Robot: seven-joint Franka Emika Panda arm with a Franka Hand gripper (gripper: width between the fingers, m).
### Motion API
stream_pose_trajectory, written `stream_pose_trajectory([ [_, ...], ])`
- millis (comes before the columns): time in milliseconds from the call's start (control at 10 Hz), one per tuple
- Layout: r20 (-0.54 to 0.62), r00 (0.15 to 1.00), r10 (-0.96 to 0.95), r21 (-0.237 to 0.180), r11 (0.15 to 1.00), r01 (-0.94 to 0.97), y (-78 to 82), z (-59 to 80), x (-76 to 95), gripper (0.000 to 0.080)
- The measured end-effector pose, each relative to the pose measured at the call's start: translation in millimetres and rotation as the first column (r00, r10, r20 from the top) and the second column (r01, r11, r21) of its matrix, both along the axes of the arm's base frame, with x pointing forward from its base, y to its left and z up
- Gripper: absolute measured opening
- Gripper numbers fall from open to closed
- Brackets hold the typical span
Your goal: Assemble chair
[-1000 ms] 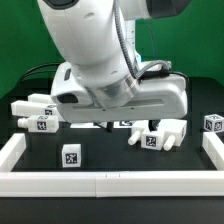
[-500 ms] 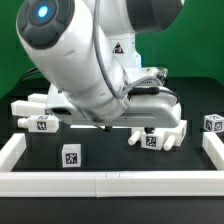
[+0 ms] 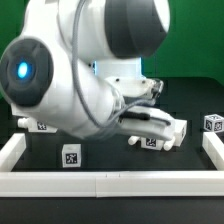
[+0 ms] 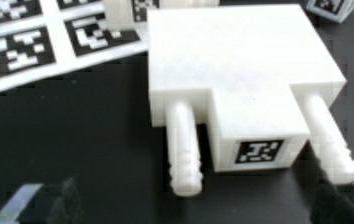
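White plastic makes up almost everything here: the bulky arm [image 3: 90, 70] fills most of the exterior view, leaning low over the black table [image 3: 110, 158], with a blue light glowing on one joint.

The chair is in loose parts. The one taken as the mark is the pegged block [image 3: 155, 138], which lies on the table partly under the arm, with a black-and-white tag on its front face and a rounded peg at each side. A small tagged cube [image 3: 69, 156] sits apart from the pegged block toward the exterior view's left, nearer the long border rail [image 3: 100, 181] than the block is. Another tagged piece [image 3: 212, 124] stands well apart from the block at the exterior view's right. A fourth part [image 3: 24, 120] shows only as an end far to the block's other side, mostly hidden by the arm.

The wrist view looks down on what appears to be the same pegged block [image 4: 227, 70]: a broad square body, two ridged pegs [image 4: 184, 150] jutting from one side, and a tagged face [image 4: 259, 152] between them. The marker board [image 4: 32, 45] lies just beside the block, on the side away from the pegs; whether they touch is unclear.

The gripper is hidden behind the arm in the exterior view, but the wrist view shows its fingertips as dark blurs in the two bottom corners, so it is open and not holding anything.
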State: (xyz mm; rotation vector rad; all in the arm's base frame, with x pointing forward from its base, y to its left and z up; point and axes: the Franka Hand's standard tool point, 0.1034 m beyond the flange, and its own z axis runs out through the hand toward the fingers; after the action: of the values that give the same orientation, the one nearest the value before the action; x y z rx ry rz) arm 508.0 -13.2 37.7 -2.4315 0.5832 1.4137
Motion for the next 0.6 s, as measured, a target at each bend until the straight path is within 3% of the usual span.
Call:
stream_pose_trajectory([
  [200,-0.098,0.995,0.018,0.046,0.999,-0.014,-3.8,-5.7,-5.3,0.0649],
  [600,-0.101,0.995,0.016,0.039,0.999,-0.012,-0.3,-19.8,-14.9,0.0649],
])
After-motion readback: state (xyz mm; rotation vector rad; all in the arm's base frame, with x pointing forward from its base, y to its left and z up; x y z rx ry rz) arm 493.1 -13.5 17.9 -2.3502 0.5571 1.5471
